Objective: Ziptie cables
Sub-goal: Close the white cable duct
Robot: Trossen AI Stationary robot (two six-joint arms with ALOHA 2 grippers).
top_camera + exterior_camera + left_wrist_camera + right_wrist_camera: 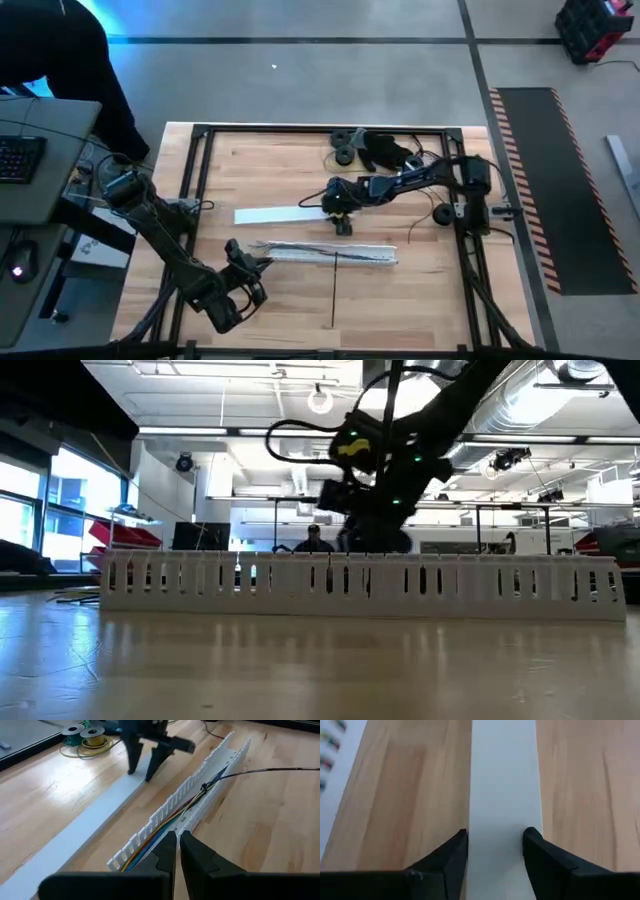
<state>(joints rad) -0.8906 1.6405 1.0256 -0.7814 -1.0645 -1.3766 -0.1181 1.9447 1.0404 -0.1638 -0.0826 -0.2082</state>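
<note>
cables (pixel 165 817): thin multicoloured wires lying lengthwise inside the slotted white duct (pixel 330 254), mid-table; in the left wrist view 1 dark tie or knot pinches them at about mid-length
stray tail (pixel 270 770): the long loose end of 1 dark zip tie leaves the bundle at that knot, arcs out over the duct wall onto the wood
handling: judged very light, floppy, no stiffness; will sag and splay if lifted from 1 end; insulation likely slick
grip point: best taken close to the knot, where strands are already gathered; avoid the comb teeth, they look thin and likely snag
left gripper (pixel 178 851): low at the duct's near end, in line with the bundle; fingers pressed almost together, holding nothing I can see
right gripper (pixel 495 847): over the flat white lid strip (pixel 272 213), just beyond the duct; fingers spread to either edge of the strip, not clamped
risk: tugging the stray tail could drag the bundle out of the channel
</note>
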